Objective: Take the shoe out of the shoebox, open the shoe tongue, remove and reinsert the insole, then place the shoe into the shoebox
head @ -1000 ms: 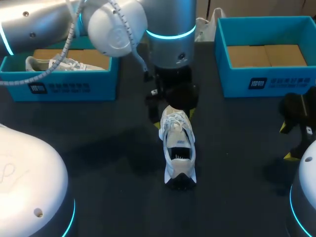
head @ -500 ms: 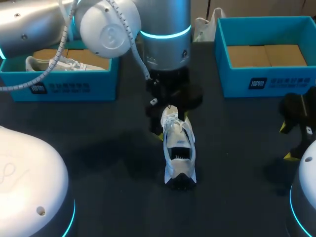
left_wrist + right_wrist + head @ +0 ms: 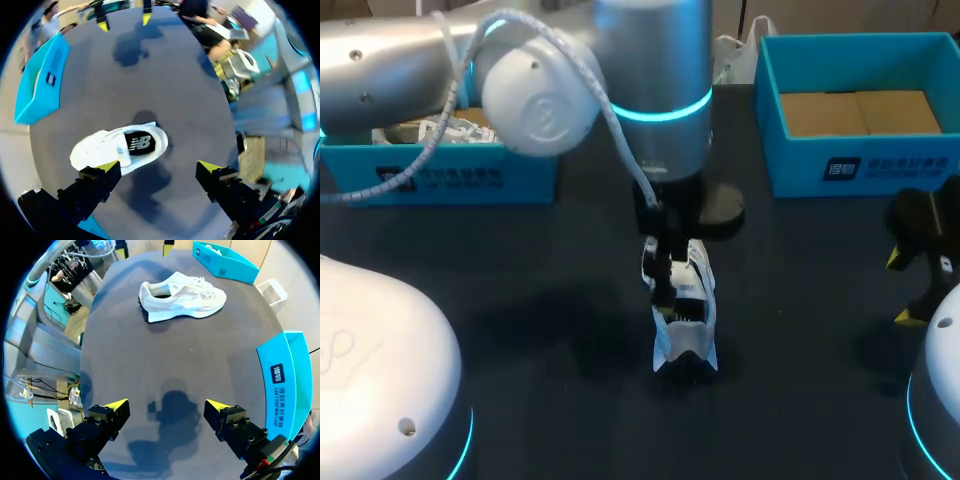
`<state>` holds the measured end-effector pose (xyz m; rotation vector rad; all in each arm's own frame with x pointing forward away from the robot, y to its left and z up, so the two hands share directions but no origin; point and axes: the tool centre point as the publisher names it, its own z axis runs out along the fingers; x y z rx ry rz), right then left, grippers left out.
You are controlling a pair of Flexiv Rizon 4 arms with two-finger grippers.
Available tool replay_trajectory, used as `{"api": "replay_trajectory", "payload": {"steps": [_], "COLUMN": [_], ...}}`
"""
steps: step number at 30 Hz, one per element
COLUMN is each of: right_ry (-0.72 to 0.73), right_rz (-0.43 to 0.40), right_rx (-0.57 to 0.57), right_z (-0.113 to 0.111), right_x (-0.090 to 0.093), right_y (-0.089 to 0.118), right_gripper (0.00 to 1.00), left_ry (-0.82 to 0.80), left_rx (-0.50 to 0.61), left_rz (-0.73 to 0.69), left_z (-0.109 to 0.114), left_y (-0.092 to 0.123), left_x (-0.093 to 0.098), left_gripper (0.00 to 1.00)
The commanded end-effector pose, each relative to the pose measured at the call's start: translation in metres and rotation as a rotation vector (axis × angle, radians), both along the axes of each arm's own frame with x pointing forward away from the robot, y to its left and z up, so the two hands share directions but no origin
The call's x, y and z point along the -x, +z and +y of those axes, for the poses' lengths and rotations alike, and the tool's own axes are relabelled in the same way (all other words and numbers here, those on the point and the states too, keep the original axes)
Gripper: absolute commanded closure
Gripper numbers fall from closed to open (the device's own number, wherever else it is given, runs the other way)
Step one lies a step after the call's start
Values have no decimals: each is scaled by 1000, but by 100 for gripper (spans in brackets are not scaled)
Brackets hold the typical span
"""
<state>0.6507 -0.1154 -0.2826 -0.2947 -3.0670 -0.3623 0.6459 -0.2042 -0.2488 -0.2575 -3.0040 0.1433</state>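
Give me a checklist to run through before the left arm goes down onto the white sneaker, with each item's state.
1. White sneaker outside the boxes, sole down on the dark table: ok.
2. Left gripper open: ok.
3. Sneaker centred in the left gripper's gap: not ok, it lies by one finger.
4. Right gripper open, apart from the sneaker: ok.
5. Tongue pulled open: cannot tell.

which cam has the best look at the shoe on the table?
Right wrist view: whole shoe, side-on, nothing in front. Head view: left arm covers its toe. Left wrist view: top-down, one finger overlaps its edge.
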Motion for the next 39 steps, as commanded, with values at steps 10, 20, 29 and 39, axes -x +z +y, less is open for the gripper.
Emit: {"api": "replay_trajectory", "payload": {"steps": [10,20,29,39], "right_ry": [-1,-1,-1,-1], "right_rz": [-2,-2,-2,-2], "right_rx": [4,4,4,4], "right_z": [1,1,1,1], "right_x": [1,1,1,1], "right_y": [-1,-1,-1,-1], "right_gripper": [0,0,0,0], "left_ry": [278,238,224,221], "left_rx": [-11,-23,-32,-27], "left_rz": [-124,-107,-83,-76], "left_z": [-10,-15,-20,-17], "left_y": [-22,-45,-73,-96], "left_x": [15,8,12,24], "left_gripper": [0,0,0,0]}}
